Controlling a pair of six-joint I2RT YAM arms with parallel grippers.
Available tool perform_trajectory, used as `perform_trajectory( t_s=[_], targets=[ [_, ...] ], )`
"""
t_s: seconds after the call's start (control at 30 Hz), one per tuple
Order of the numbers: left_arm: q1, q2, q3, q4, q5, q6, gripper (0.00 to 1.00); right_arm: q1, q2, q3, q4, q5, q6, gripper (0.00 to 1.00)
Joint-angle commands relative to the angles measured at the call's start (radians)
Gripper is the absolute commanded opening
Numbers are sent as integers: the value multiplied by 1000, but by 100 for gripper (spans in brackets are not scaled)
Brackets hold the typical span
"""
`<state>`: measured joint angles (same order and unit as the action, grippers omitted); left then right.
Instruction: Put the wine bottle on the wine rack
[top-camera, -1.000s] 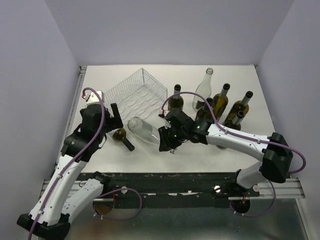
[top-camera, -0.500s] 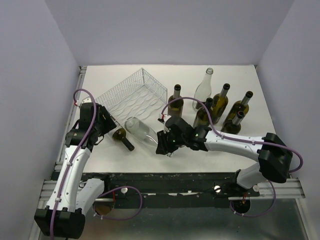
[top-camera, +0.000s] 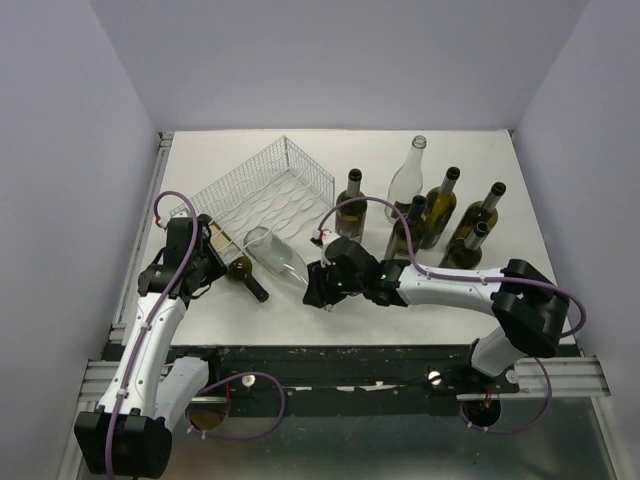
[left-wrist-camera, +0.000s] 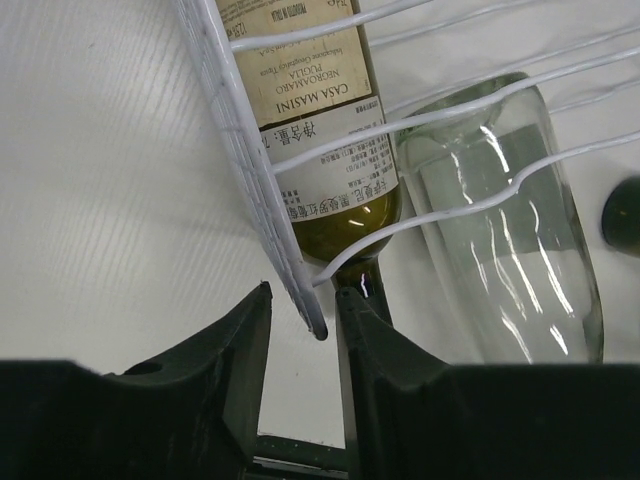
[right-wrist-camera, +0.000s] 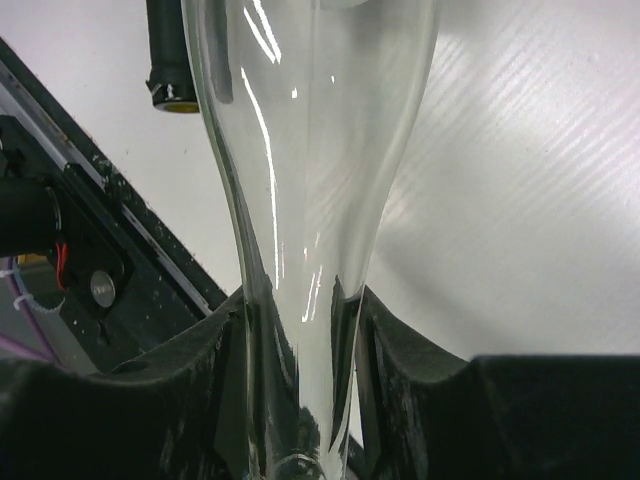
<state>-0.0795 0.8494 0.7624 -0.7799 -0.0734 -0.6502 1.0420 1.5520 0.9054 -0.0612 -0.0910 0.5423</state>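
The wine rack (top-camera: 268, 185), a white wire tray, sits at the back left. Its near left corner rim (left-wrist-camera: 250, 160) pokes between the fingers of my left gripper (top-camera: 207, 243) (left-wrist-camera: 303, 300). The jaws are narrow, with a gap still showing on one side of the wire. My right gripper (top-camera: 318, 285) (right-wrist-camera: 300, 300) is shut on the neck of a clear glass wine bottle (top-camera: 280, 255) (right-wrist-camera: 310, 120) (left-wrist-camera: 510, 230). The bottle lies nearly flat, with its base under the rack's wires.
A dark green bottle (top-camera: 247, 277) (left-wrist-camera: 320, 130) lies under the rack's wires with its neck out at the near side, between my grippers. Several upright bottles (top-camera: 440, 205) stand at the back right, one of them clear (top-camera: 405, 180). The table's black front rail (top-camera: 350, 355) runs below.
My left gripper swung down to the rack's near left corner and its jaws narrowed round the rim. My right arm carried the clear bottle leftwards, closer to the rack.
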Motion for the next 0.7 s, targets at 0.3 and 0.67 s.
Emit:
perform_trajectory(
  t_s=[0.3,0.67],
  targets=[
    [9,-10,-8,1,17,-2,30,29,157,79,448,85,-27,1],
    [9,-12,2,-4,21,0,30,33,276,148,560,180,-25,1]
  ],
)
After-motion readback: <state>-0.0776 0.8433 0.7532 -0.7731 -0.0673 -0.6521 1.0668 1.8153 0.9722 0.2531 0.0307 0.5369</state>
